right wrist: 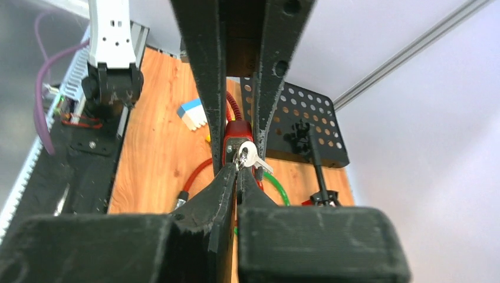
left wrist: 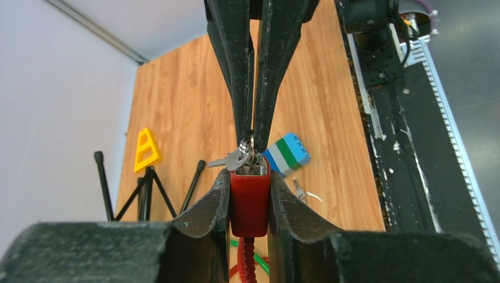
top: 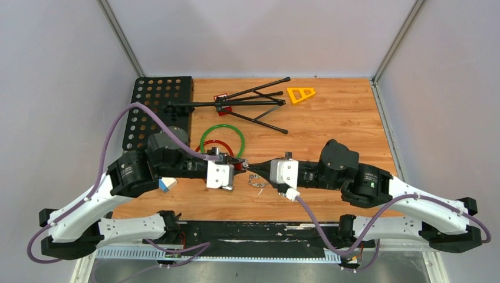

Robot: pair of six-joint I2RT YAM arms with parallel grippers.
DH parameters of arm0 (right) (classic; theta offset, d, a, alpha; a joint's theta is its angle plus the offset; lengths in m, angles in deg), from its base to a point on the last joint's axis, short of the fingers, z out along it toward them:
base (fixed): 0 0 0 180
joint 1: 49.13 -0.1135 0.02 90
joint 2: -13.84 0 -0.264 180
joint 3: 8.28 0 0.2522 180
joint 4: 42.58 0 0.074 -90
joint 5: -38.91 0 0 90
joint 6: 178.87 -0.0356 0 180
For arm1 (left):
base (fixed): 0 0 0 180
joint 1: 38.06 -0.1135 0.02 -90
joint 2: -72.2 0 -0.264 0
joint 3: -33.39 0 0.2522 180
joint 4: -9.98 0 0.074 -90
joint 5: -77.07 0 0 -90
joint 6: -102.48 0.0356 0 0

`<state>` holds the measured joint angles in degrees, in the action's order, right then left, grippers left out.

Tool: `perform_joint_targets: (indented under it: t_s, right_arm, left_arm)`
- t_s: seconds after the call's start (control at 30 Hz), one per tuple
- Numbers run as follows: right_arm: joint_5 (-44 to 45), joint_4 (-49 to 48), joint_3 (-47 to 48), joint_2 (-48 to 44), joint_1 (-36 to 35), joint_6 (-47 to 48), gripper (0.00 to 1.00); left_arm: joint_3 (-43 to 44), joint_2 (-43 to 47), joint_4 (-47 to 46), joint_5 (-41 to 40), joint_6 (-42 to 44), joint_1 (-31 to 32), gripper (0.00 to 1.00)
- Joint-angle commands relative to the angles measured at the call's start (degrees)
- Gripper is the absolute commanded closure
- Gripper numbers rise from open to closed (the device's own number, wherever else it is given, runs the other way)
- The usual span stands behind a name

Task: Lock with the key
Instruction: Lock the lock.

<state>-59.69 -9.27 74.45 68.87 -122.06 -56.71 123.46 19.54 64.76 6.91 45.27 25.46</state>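
Note:
The lock [left wrist: 249,200] has a red body with a red coiled cable [left wrist: 247,259] trailing from it, and my left gripper [left wrist: 249,177] is shut on that body, one pad on each side. A silver key [left wrist: 250,154] sits at the lock's metal end, with a spare key [left wrist: 226,161] hanging off its ring. My right gripper [right wrist: 237,168] comes from the opposite side and is shut on the key [right wrist: 243,154] right at the lock [right wrist: 236,134]. From above, both grippers meet tip to tip at mid-table: left gripper [top: 234,163], right gripper [top: 252,167].
Red and green cable loops [top: 222,139] lie just behind the grippers. A black folding stand [top: 236,106] and a yellow triangle [top: 301,94] are at the back, with a perforated black plate [top: 156,109] at back left. A blue-green-white block [top: 167,184] and a small metal piece [top: 257,181] lie near the front.

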Motion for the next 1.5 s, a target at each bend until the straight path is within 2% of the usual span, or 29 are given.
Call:
perform_joint_targets:
  t_s: [0.0,0.33,0.5,0.73,0.9,1.2,1.33,1.47]
  right_arm:
    - [4.19,-1.48,1.0,2.25,-1.7,15.0,1.0]
    - [12.61,4.22,3.05,3.6,-7.96,34.06,1.0]
    - [18.46,4.42,4.01,4.07,-11.96,39.54,1.0]
    - [21.62,3.47,4.28,3.5,-14.51,38.95,1.0]
    - [22.44,3.91,4.53,1.16,-16.08,35.45,1.0]
    - [21.28,1.15,0.17,-5.51,-17.59,29.82,1.0]
    - [22.0,0.93,-0.59,-6.06,-17.69,29.43,0.92]
    - [23.78,0.93,-0.13,-5.69,-17.77,30.58,0.91]
  left_arm:
    - [2.61,-2.65,0.27,10.69,-1.74,1.16,1.0]
    - [4.24,-4.49,4.4,14.34,-0.95,1.16,1.0]
    - [4.6,-4.91,5.39,15.63,-0.96,1.2,1.0]
    - [3.64,-4.69,5.75,14.78,-0.4,1.19,1.0]
    - [1.57,-2.77,4.47,11.07,0.93,1.17,1.0]
    - [-10.25,8.1,-10.47,1.42,5.82,1.17,1.0]
    - [-11.52,9.6,-11.67,-0.07,7.15,1.17,1.0]
    - [-10.84,8.7,-10.02,-0.65,7.95,1.17,1.0]
